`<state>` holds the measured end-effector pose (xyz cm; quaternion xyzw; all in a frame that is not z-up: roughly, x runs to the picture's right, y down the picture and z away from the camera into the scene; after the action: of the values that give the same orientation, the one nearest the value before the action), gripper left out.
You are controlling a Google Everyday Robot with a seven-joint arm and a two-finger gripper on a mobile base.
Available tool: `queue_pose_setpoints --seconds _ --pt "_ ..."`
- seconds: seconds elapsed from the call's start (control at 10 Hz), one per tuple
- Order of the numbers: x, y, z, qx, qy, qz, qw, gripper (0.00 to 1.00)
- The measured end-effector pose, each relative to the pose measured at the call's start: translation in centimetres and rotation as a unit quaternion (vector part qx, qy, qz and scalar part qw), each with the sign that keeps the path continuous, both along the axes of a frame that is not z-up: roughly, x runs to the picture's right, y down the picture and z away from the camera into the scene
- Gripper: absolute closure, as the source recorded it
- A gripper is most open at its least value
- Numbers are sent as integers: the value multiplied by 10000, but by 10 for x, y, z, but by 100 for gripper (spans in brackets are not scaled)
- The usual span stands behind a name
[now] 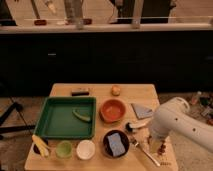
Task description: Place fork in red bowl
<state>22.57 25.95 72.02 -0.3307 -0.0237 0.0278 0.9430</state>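
Note:
The fork is a slim silvery utensil lying diagonally near the table's front right corner. The red bowl sits in the middle of the table with nothing in it that I can see. My white arm reaches in from the right. Its gripper hangs open well above the table, right beside the fork's right end. It holds nothing, and the arm covers part of the table edge there.
A green tray holding a green vegetable takes up the left side. Along the front stand a dark bowl with a sponge, a small white bowl and a green cup. A white-handled utensil and a grey cloth lie near the arm.

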Motion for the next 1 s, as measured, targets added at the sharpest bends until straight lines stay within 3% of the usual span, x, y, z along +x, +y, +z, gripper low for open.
queue_pose_setpoints --seconds 0.4,1.0 --pt "5 33 11 -225 89 -34 9997 20" --pt "-13 48 20 -315 -25 156 9994 20"
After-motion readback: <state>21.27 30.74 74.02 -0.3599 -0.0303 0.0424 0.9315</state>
